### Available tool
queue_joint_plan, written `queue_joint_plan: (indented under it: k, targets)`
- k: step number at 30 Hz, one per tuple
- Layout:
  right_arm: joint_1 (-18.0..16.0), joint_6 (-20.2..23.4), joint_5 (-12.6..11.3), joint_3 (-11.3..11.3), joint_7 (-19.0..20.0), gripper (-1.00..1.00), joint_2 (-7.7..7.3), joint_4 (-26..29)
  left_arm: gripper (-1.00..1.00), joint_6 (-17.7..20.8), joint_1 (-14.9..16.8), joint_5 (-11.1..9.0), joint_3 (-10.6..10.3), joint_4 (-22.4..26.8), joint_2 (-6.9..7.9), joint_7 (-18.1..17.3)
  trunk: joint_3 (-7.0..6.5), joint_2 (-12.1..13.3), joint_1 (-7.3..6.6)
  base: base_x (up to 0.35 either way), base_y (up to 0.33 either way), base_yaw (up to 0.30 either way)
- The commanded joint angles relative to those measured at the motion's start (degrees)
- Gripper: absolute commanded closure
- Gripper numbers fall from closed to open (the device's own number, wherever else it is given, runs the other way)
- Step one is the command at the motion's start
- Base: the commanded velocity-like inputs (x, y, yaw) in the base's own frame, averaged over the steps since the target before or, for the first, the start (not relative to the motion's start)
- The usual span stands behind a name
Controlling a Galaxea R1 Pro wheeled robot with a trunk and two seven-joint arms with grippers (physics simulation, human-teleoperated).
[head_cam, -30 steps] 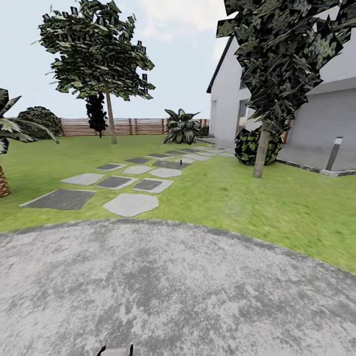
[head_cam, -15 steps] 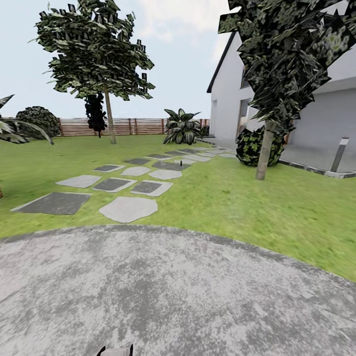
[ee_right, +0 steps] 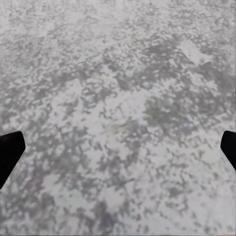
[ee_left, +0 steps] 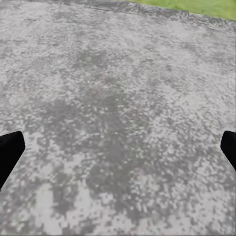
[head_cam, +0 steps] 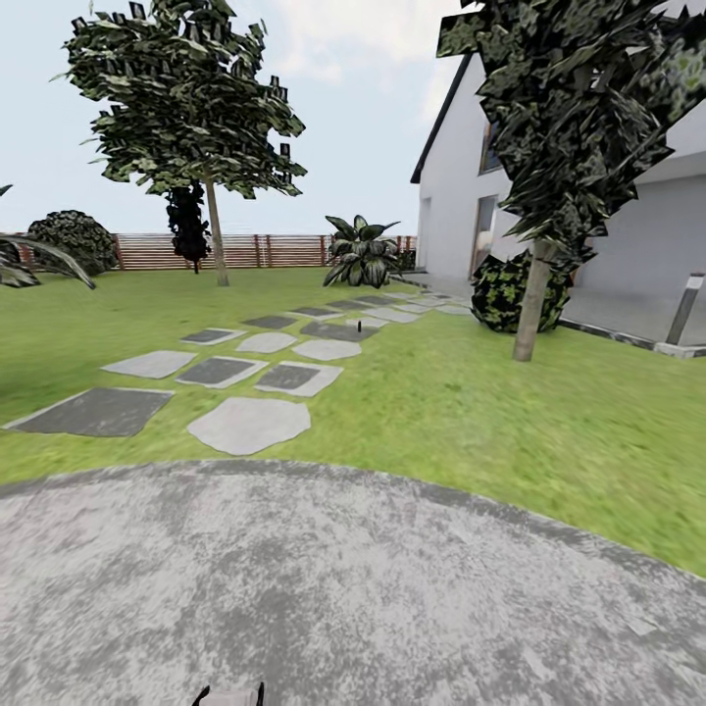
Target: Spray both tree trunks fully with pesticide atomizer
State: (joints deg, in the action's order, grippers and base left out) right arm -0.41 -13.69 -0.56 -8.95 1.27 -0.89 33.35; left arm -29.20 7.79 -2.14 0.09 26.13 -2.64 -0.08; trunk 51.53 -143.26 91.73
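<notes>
Crossing grey paving (head_cam: pixel 353 588) toward lawn (head_cam: pixel 471 412), both fingers spread wide, holding nothing; risking overrunning tiny dark atomizer (head_cam: pixel 360 321) among stepping stones (head_cam: pixel 250 424).

Rough, mottled grey stone paving (head_cam: pixel 333 579) looks matt and grainy. The grass (head_cam: pixel 471 412) is coarse, matt green. Stepping stones (head_cam: pixel 250 424) seem flat, dull stone. The fence (head_cam: pixel 265 251) is brown slatted wood; the house wall (head_cam: pixel 446 196) smooth white.

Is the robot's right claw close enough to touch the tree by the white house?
Probably not. The right claw hangs open over grey paving, and a stretch of grass separates it from that tree trunk.
</notes>
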Motion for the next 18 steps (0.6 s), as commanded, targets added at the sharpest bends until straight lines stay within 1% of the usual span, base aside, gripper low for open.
queue_joint_plan:
  k: [1,18]
  targets:
    - [-0.03,-0.19,-0.06,-0.11,0.13,-1.00,0.01,-0.04,-1.00,-0.17,0.03,-0.21,0.00,-0.03,-0.01,-0.01,0.06,-0.02,0.02,0.327,0.000,0.000]
    - [-0.03,-0.19,-0.06,-0.11,0.13,-1.00,0.01,-0.04,-1.00,-0.17,0.03,-0.19,0.00,-0.04,0.00,-0.01,0.06,-0.02,0.02,0.327,0.000,0.000]
